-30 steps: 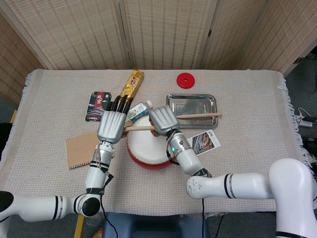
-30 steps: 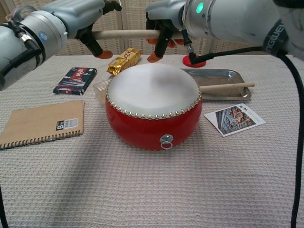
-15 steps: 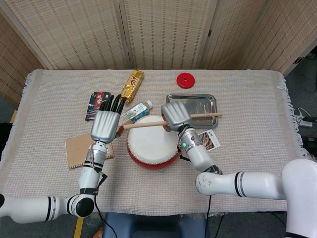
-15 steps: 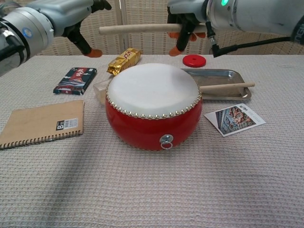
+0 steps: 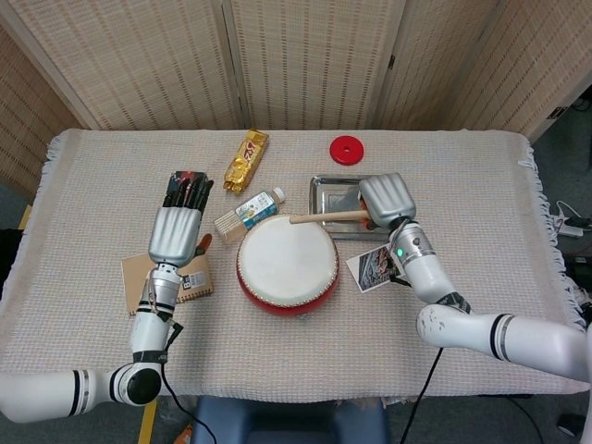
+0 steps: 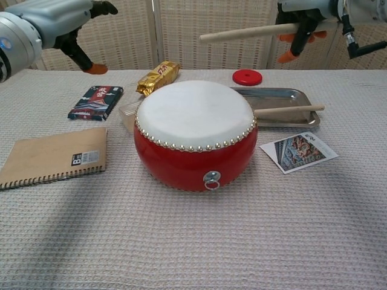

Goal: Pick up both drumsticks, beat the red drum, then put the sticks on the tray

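In the chest view the left hand (image 6: 66,24) runs off the frame at ten o'clock, and the right hand (image 6: 314,18) is clipped by the top edge at one o'clock. From the head view the right hand covers the near end of the raised drumstick (image 5: 328,217); its grip can't be read. The card's (image 5: 375,266) print is too small to make out.
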Action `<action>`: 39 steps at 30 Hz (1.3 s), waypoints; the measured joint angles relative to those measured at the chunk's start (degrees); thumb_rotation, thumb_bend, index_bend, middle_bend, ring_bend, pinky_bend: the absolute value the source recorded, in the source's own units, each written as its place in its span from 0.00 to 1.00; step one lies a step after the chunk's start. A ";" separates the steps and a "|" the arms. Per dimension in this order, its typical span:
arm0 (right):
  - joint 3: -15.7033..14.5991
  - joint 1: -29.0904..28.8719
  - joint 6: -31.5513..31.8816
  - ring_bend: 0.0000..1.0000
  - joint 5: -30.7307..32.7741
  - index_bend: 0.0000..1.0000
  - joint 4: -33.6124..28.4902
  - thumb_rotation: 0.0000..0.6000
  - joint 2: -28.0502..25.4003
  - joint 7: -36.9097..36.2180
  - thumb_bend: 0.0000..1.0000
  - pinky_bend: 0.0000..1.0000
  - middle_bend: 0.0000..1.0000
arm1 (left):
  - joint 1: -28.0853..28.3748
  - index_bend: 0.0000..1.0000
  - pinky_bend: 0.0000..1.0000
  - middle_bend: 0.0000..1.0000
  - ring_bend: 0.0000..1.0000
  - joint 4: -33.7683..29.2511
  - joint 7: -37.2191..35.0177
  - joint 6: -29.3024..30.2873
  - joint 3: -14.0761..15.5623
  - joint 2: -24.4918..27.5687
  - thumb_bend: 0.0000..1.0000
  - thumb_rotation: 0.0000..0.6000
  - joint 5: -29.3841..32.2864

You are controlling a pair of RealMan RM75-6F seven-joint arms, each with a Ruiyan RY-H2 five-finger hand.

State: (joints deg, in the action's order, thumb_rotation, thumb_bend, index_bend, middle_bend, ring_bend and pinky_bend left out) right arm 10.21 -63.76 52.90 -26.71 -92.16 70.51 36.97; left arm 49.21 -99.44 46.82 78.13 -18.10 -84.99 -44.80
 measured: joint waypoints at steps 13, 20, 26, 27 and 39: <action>-4.22 0.76 -10.39 0.73 -1.48 1.00 25.43 1.00 11.05 -1.87 0.24 0.80 0.90 | -3.16 0.00 0.16 0.00 0.00 1.01 -4.60 -0.75 0.85 2.47 0.31 1.00 -0.06; -5.38 -0.55 -14.68 0.67 -0.93 1.00 39.95 1.00 20.23 0.37 0.24 0.78 0.90 | -4.33 0.00 0.16 0.00 0.00 1.92 -6.36 -1.81 1.21 3.74 0.31 1.00 -0.19; -5.04 -1.79 -17.61 0.59 0.11 0.88 47.98 1.00 25.99 2.95 0.24 0.74 0.84 | -5.02 0.00 0.16 0.00 0.00 2.70 -7.79 -2.51 1.27 4.14 0.31 1.00 -0.11; -4.96 -1.92 -17.91 0.57 0.48 0.83 48.85 1.00 26.58 3.54 0.24 0.73 0.81 | -5.14 0.00 0.15 0.00 0.00 2.95 -8.10 -2.60 1.28 4.15 0.31 1.00 -0.20; -3.41 -3.05 -19.27 0.39 6.78 0.53 56.09 1.00 31.47 11.31 0.24 0.64 0.60 | -5.93 0.00 0.15 0.00 0.00 3.89 -10.17 -3.87 1.36 4.56 0.31 1.00 -0.69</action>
State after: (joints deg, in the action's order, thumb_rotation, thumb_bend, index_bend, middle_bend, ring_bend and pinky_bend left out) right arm 6.81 -66.82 33.63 -19.93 -36.07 101.98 48.28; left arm 43.29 -95.55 36.65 74.26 -16.74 -80.43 -45.49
